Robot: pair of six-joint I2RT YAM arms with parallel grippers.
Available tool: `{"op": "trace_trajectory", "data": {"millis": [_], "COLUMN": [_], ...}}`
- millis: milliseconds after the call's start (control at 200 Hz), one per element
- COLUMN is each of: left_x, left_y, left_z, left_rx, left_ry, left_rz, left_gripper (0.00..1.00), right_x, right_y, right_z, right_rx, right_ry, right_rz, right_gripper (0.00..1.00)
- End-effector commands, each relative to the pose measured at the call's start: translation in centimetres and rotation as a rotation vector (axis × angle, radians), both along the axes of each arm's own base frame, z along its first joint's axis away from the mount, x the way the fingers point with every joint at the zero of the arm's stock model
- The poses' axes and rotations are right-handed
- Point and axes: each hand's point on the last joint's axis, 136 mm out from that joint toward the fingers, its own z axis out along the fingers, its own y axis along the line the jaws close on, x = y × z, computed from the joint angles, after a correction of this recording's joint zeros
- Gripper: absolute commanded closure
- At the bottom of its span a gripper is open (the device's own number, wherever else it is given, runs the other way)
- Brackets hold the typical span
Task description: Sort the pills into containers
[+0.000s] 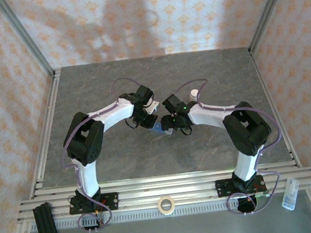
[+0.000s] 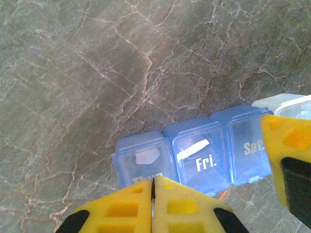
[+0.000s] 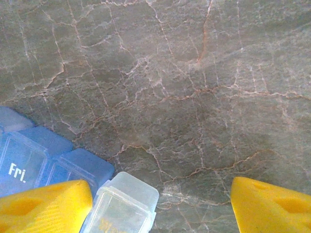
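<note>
The left gripper [image 2: 153, 187] is pinched tight, with its tips at the near edge of the blue pill organiser [image 2: 204, 155], low in the frame. The right gripper [image 3: 161, 189] gapes wide astride the pale end compartment [image 3: 127, 204]. I'd clamp that end first, so the strip can't skid.

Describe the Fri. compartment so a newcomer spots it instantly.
On the grey marbled table lies a blue pill-organiser strip. The Fri. compartment is next to Sat.; alone among its neighbours, it shows a slanted white bar above its label.
</note>
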Motion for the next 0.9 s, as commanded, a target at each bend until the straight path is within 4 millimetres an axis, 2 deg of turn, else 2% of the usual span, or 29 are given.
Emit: {"op": "trace_trajectory", "data": {"millis": [0,45,140,225,340,415,546,691,856,896], "left_x": [-1.9,-1.5,-0.3,1.3,3.5,4.5,5.4,5.0,4.1,3.9], "left_y": [0.6,0.4,-0.1,-0.4,-0.4,0.3,2.3,4.8,8.0,8.7], "left_z": [-0.3,1.1,2.9,5.3,9.4,12.0,16.5,20.0,21.9,22.3], "left_rx": [0.036,0.012,-0.047,-0.106,-0.19,-0.232,-0.301,-0.334,-0.287,-0.271], "left_ry": [0.037,-0.011,-0.112,-0.234,-0.416,-0.541,-0.737,-0.896,-1.009,-1.036], "left_rz": [0.003,0.008,0.036,0.082,0.156,0.219,0.321,0.399,0.465,0.478], "left_gripper": [0.92,0.91,0.83,0.7,0.63,0.59,0.53,0.37,0.03,0.0], "right_x": [-2.2,-2.1,-1.9,-1.5,-0.7,0.0,1.7,3.5,4.8,5.0], "right_y": [-2.7,-2.6,-2.4,-1.9,-1.1,-0.6,0.2,-0.2,-3.2,-4.4], "right_z": [-3.9,-3.8,-3.7,-3.1,-1.7,-0.3,3.4,9.2,15.3,16.7], "right_rx": [-0.134,-0.131,-0.129,-0.116,-0.096,-0.082,-0.043,0.025,0.082,0.088], "right_ry": [0.097,0.096,0.095,0.09,0.071,0.047,-0.013,-0.108,-0.22,-0.252], "right_rz": [-0.02,-0.02,-0.014,-0.008,0.002,0.008,0.011,-0.011,-0.077,-0.105], "right_gripper": [0.22,0.22,0.22,0.22,0.21,0.2,0.18,0.14,0.09,0.06]}}
